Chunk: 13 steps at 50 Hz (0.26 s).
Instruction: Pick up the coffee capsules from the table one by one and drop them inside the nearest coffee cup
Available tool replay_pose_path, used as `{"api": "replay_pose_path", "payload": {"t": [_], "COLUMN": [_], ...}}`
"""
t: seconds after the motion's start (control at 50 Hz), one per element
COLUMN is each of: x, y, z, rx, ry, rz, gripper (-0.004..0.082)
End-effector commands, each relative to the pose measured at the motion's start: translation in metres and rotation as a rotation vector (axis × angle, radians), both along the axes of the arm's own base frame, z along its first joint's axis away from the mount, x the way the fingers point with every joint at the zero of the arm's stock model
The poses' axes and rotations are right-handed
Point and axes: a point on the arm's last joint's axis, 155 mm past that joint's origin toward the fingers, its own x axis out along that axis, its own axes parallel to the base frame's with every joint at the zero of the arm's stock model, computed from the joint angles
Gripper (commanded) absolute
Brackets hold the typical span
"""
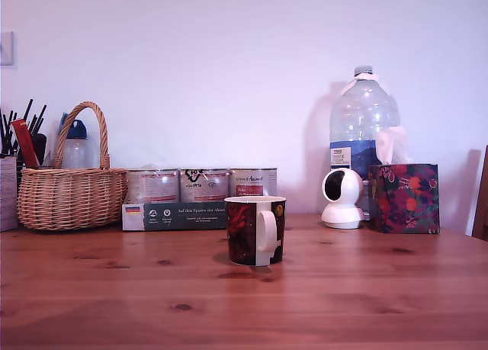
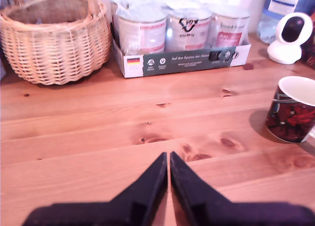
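In the exterior view, the coffee cup [image 1: 255, 230] stands at the centre of the frame on the table [image 1: 366, 304], its white handle turned toward the camera. Behind it, in the middle left, a tray of silver tins [image 1: 202, 185] sits beside a wicker basket [image 1: 70, 190] at the left edge. Neither my arm nor my claw shows here, and I can find no coffee capsules anywhere on the wood.

In the wrist view, my claw [image 2: 169, 156] fills the bottom centre, its two dark fingers pressed nearly together with only a sliver between them, holding nothing. The cup sits at the right edge, mid-height; the basket is at upper left and the tins at upper centre. No capsule lies on the boards ahead of me here either.

As I judge it, the step now is finding a capsule. I should spread my fingers wide first, then sweep the camera across the unseen tabletop, keeping clear of the cup so I do not knock it.
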Motion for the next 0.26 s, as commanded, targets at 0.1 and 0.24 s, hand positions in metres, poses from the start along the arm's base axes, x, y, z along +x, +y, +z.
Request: {"api": "replay_pose_path", "payload": {"t": [0.1,0.24], "x": [-0.011,-0.019], "y": [0.006,0.010], "z": [0.000,0.008], "rx": [0.002,0.006], "ry": [-0.021,-0.051], "rz": [0.032,0.053], "gripper": [-0.0024,-0.0024]}}
